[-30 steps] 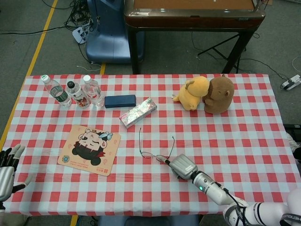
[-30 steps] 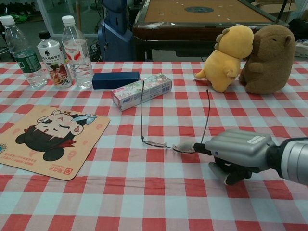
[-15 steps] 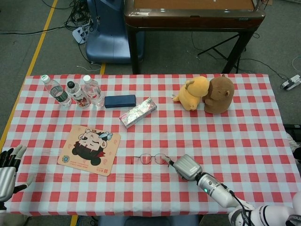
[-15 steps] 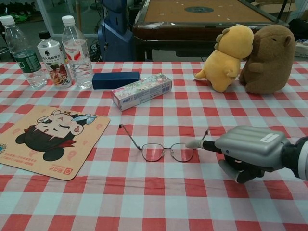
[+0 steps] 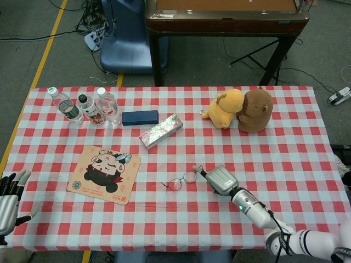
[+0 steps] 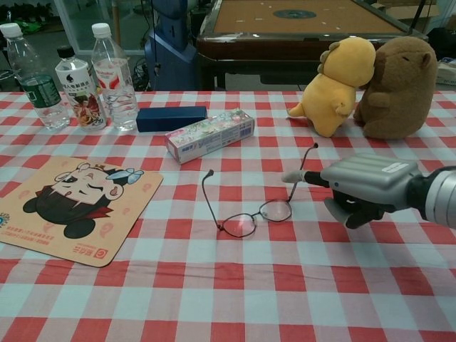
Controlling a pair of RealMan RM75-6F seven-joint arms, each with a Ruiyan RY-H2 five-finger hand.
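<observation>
The right hand (image 6: 360, 189) touches one temple arm of the glasses (image 6: 251, 214) with its extended fingertip, the other fingers curled under; the lenses tilt, seemingly resting on the checked tablecloth (image 6: 214, 299) just right of the cartoon mat (image 6: 68, 206). The left hand (image 5: 8, 200) (seen only in the head view) hangs off the table's near-left corner, fingers spread, holding nothing. A patterned box (image 6: 211, 134) lies behind the glasses.
</observation>
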